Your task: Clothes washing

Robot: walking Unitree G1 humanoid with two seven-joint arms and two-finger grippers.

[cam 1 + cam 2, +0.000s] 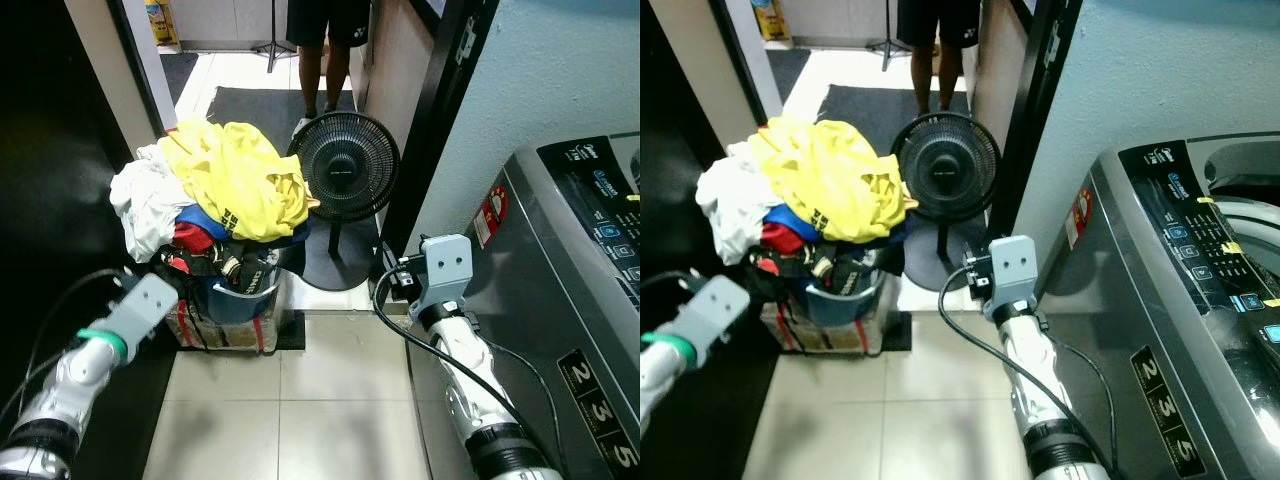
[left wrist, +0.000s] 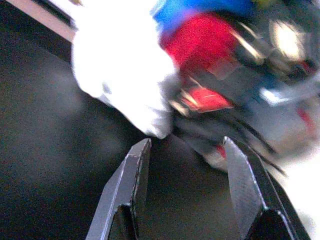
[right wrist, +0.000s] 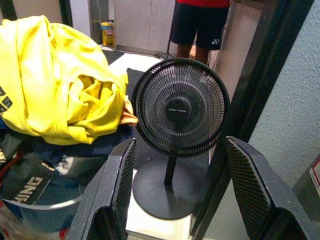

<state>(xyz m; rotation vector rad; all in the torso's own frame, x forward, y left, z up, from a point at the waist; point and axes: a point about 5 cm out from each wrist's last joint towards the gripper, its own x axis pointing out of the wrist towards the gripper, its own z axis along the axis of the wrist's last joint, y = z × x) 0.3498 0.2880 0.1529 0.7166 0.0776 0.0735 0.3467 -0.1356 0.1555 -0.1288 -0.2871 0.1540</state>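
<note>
A laundry basket [image 1: 240, 305] stands on a box with red stripes, heaped with clothes: a yellow shirt [image 1: 240, 180] on top, a white garment [image 1: 145, 205] hanging off its left side, red and blue pieces [image 2: 200, 40] beneath. My left gripper [image 2: 187, 165] is open, low at the basket's left, pointing at the white garment [image 2: 120, 75] with nothing between its fingers. My right gripper [image 3: 177, 185] is open too, raised beside the washing machine [image 1: 580, 300] and facing the fan [image 3: 180, 107]. The yellow shirt [image 3: 55, 80] lies off to its side.
A black pedestal fan [image 1: 343, 170] stands just right of the basket. A person [image 1: 325, 50] stands in the doorway behind it. The grey top-loading washing machine [image 1: 1180, 290] is on the right, against a blue wall. A dark door panel [image 1: 50, 150] is on the left.
</note>
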